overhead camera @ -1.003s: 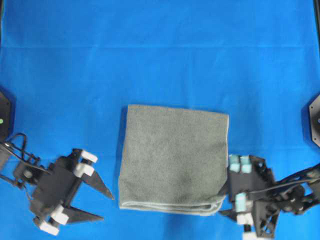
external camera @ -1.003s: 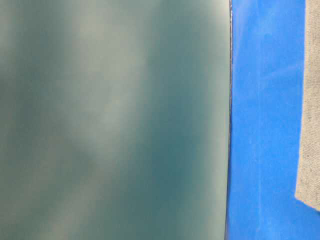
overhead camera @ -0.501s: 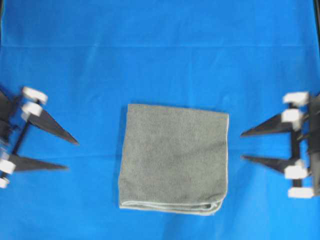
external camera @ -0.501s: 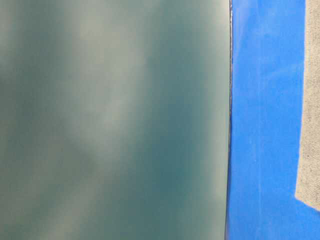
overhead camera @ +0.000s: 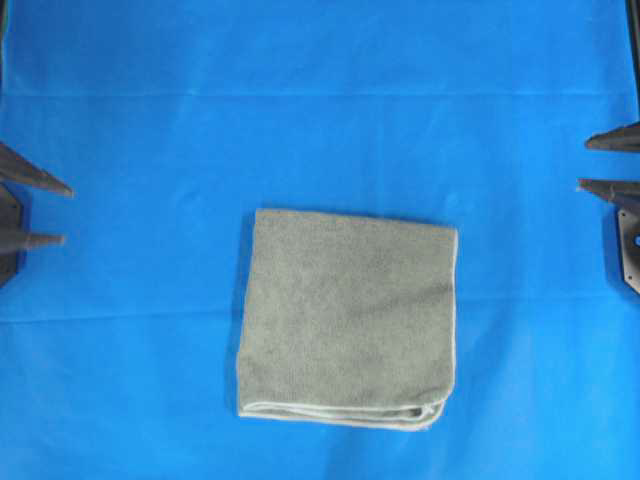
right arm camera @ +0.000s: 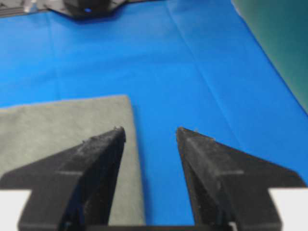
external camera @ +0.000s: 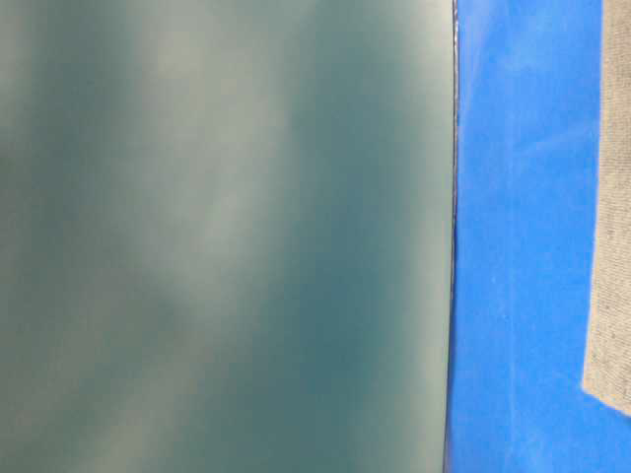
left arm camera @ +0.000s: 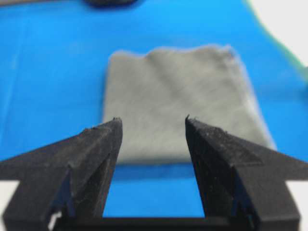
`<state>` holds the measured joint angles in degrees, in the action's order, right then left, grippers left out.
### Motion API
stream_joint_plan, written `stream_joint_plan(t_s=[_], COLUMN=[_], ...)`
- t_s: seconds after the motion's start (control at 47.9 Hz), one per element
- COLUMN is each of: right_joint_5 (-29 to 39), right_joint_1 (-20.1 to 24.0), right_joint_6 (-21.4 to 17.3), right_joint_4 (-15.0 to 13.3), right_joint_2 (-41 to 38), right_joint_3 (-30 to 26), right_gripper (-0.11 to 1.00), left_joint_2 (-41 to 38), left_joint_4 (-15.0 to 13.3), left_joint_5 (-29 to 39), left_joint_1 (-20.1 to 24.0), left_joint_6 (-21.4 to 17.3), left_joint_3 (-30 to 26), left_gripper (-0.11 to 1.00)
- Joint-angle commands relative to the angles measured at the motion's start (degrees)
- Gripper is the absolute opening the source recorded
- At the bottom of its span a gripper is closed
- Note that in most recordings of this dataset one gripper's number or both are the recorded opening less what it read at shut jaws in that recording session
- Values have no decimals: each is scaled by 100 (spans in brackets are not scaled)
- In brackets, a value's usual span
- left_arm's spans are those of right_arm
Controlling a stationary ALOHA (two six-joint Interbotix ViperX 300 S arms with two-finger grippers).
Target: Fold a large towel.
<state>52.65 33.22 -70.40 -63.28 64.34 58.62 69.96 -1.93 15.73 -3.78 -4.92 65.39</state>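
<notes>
1. The left pincer (overhead camera: 45, 212) is still moving at the left edge of the table (overhead camera: 320, 130), its jaws spread and empty, well apart from the towel (overhead camera: 347, 315).
2. The towel lies in the middle near the front, folded into a neat, almost square stack.
3. The right pincer (overhead camera: 597, 163) is still moving at the right edge, spread and empty.
4. I judge the folding finished; next, both arms need only to rest.

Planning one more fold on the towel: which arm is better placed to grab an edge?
Slightly the left. Both grippers, left and right, are open and empty at the view's side edges, clear of the towel. The left wrist view faces the towel squarely; the right one catches only its corner.
</notes>
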Motion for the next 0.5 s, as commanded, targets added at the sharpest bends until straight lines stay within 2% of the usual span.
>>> stream_joint_plan(t_s=[0.0,0.125,0.209,0.48], right_joint_5=[26,44,44,44], right_joint_1=[9,9,9,9], right_joint_6=[-237,-756,-967,-1160], right_joint_4=[-105,-132,-132,-202], right_joint_2=[193,334,272,123], right_joint_3=[281,686,800,861], right_gripper=[53,53,53,53], left_joint_2=[176,527,642,624], left_joint_4=[-9,-26,-18,-18], left_joint_5=[-9,-9,-9,-9], left_joint_1=[211,483,571,580], left_joint_6=[26,185,290,378], left_joint_3=[176,598,738,809], left_gripper=[53,53,53,53])
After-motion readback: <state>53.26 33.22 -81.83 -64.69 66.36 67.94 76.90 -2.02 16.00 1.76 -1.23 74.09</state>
